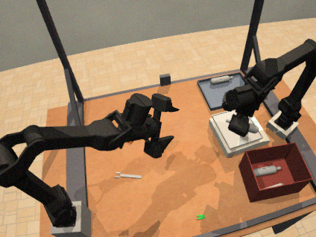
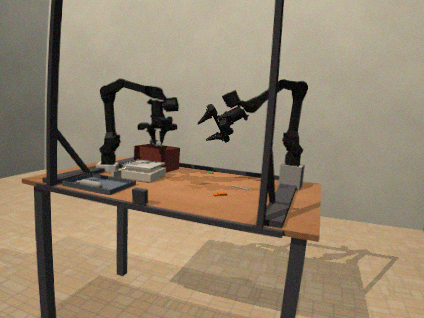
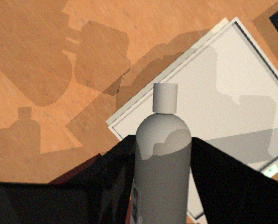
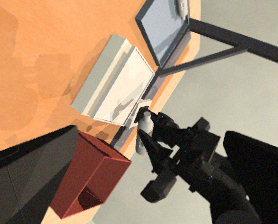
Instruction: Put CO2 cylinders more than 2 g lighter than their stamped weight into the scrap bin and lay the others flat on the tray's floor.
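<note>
An orange piece (image 1: 130, 142) (image 2: 220, 194) on the desk (image 1: 106, 112) (image 2: 185, 197) (image 3: 100, 12) (image 4: 60, 30) below the right end effector (image 1: 175, 123) (image 2: 203, 131) (image 4: 151, 135), a pale fork-ended tool (image 1: 128, 176) (image 2: 240, 188) near it, a small green piece (image 1: 201, 217) (image 2: 211, 172) farther from that end effector, a dark block (image 1: 165, 80) (image 2: 140, 196) at the edge

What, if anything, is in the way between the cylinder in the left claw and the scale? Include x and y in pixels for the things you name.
Nothing visible: the left claw (image 1: 239, 124) (image 2: 158, 142) (image 3: 162, 143) (image 4: 144, 125) holds the cylinder (image 1: 253, 127) (image 3: 162, 175) (image 4: 141, 144) above the scale (image 1: 223, 133) (image 2: 144, 173) (image 3: 240, 75) (image 4: 125, 85), and only air shows between them. The red bin (image 1: 258, 188) (image 2: 173, 159) (image 3: 77, 169) (image 4: 107, 175) stands aside.
</note>
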You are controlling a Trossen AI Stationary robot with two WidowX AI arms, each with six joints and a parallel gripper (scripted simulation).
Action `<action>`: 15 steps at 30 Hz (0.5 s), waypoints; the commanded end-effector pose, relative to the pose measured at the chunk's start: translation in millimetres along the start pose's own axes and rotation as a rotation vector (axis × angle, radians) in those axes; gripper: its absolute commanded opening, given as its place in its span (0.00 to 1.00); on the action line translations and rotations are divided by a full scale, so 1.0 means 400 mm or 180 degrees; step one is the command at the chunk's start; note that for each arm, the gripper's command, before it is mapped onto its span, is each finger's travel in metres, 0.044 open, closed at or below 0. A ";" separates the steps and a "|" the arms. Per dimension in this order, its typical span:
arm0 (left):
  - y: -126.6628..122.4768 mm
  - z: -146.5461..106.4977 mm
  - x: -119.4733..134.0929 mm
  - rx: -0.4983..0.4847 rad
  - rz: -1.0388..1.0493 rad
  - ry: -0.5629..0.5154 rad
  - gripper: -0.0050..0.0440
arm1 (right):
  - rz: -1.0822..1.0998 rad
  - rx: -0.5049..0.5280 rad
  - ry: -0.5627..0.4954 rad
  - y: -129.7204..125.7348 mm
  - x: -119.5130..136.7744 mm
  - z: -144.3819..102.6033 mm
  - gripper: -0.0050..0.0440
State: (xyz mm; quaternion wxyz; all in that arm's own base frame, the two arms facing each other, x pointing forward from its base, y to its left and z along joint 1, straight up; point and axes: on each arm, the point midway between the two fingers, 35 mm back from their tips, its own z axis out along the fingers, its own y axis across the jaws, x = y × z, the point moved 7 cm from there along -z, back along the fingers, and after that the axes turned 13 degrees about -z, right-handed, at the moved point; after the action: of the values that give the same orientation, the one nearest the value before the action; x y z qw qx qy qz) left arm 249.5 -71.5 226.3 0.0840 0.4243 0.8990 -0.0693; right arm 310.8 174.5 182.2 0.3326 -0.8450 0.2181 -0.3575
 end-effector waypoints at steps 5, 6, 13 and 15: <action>-0.005 -0.034 0.071 -0.0046 0.0038 -0.0105 0.00 | -0.1152 -0.0021 0.0204 0.036 0.039 -0.019 1.00; -0.005 -0.034 0.077 -0.0046 0.0038 -0.0106 0.00 | -0.1282 -0.0039 0.0220 0.041 0.043 -0.020 1.00; -0.008 -0.036 0.101 -0.0045 0.0037 -0.0110 0.00 | -0.2198 -0.0182 0.0305 0.078 0.064 -0.025 1.00; -0.008 -0.036 0.101 -0.0045 0.0037 -0.0111 0.00 | -0.2329 -0.0205 0.0314 0.083 0.067 -0.026 1.00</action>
State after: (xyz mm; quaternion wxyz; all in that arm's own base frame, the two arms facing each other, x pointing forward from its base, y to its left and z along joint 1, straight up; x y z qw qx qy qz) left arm 225.3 -43.1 225.7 0.0884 0.4246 0.8981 -0.0727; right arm 316.8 140.6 171.5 0.1770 -0.8704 -0.0210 -0.4588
